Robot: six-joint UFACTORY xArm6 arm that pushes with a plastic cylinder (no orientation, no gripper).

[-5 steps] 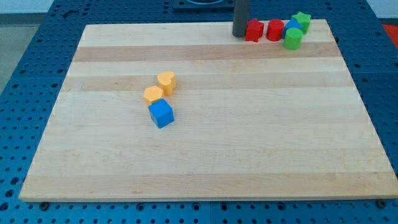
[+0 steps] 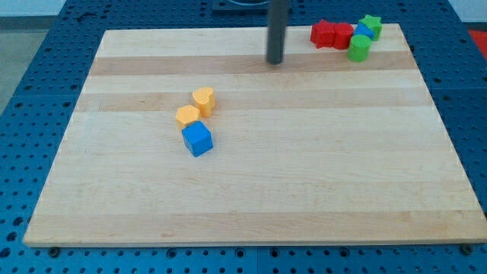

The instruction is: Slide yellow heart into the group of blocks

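Observation:
The yellow heart (image 2: pixel 203 100) lies left of the board's centre, touching a yellow-orange hexagon (image 2: pixel 187 116), with a blue cube (image 2: pixel 198 139) just below that. My tip (image 2: pixel 275 62) stands on the board near the top edge, well to the right of and above the heart, touching no block. A group sits at the view's top right: a red star-like block (image 2: pixel 323 34), a red block (image 2: pixel 341 35), a blue block (image 2: pixel 363 32), a green star (image 2: pixel 370 25) and a green cylinder (image 2: pixel 358 49).
The wooden board (image 2: pixel 251 190) lies on a blue perforated table (image 2: pixel 30 84). The top-right group sits close to the board's top edge and right corner.
My tip has moved left and toward the view's bottom, away from the red star-like block. The red blocks now sit a little further right, tighter against the group.

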